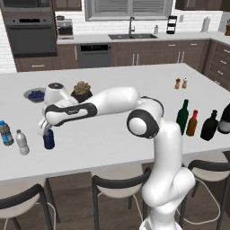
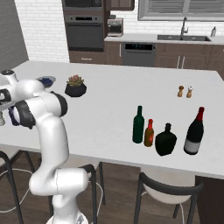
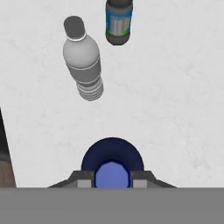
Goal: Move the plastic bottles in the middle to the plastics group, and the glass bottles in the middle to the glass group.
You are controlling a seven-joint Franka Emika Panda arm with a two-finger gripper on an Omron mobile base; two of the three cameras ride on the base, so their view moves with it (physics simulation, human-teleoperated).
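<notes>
Dark blue bottle [image 1: 49, 139] is standing upright on the white bench [image 1: 112, 134] near its left front part, and the end effector [image 1: 45, 128] is sitting directly over it, clamped on the blue cap. In the hand view the fingers [image 3: 81, 178] are pressing on either side of that cap, with the round dark body of the bottle showing beneath it.

Just to the left of the held bottle, the plain clear water bottle with a grey cap [image 1: 22, 142] is standing near it but apart, and the blue-label water bottle [image 1: 5, 133] is standing a little farther left, close to the bench's edge. From the hand camera both are lying ahead of the fingers, the plain one nearer.

Well apart, on the right side of the bench, the tall green bottle [image 2: 138, 124] and the amber bottle with a red neck [image 2: 149, 133] are standing just beside each other. The squat black bottle [image 2: 166, 140] is standing next to the amber one, and a taller dark bottle with a red top [image 2: 194, 131] is standing to its right.

Behind the arm, a potted succulent [image 1: 81, 91] and a bowl of blue fruit [image 1: 35, 95] are sitting on the bench.
</notes>
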